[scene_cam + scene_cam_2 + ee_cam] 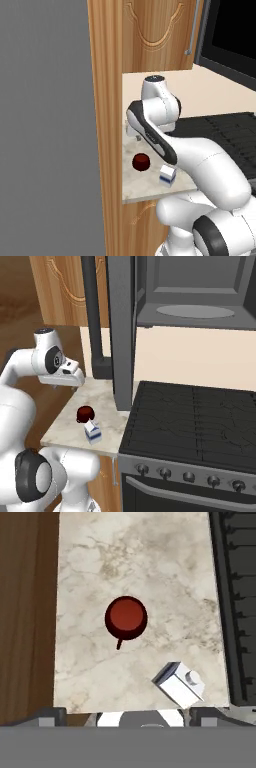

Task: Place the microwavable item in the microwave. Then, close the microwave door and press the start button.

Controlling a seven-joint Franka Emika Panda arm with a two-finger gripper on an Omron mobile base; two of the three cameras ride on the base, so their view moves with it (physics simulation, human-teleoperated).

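Hand view looks straight down on one marble counter [100, 562] carrying two loose things: one dark red mug [126, 617] near the middle, and one white milk carton [180, 684] nearer the counter's front edge, on the stove side. A thin dark stub sticks out from under the mug's rim. Mug and carton stand apart, not touching. One black stove [240, 612] borders the counter along the right edge of this view; a brown cabinet side lies along the left.

Right base view shows the same pair on the counter [65, 428]: mug [85, 413] behind, carton [92, 433] in front, close together. One stove [195, 416] stands beside them with a row of five front knobs. Above it sits one microwave [192, 313], its cavity exposed with one pale turntable inside, and its door [120, 331] swung open, edge-on, over the counter's right side.

Left base view has the mug [141, 161] and carton [167, 175] on the counter [135, 190], next to a tall wooden cabinet side [107, 125].

One gripper [130, 714] hangs above the counter, well clear of both things. Its jaws stand wide apart, the two tips far to either side at the bottom of the hand view, with nothing between them and nothing touched. In the right base view the gripper [67, 383] sits above and to the left of the mug.
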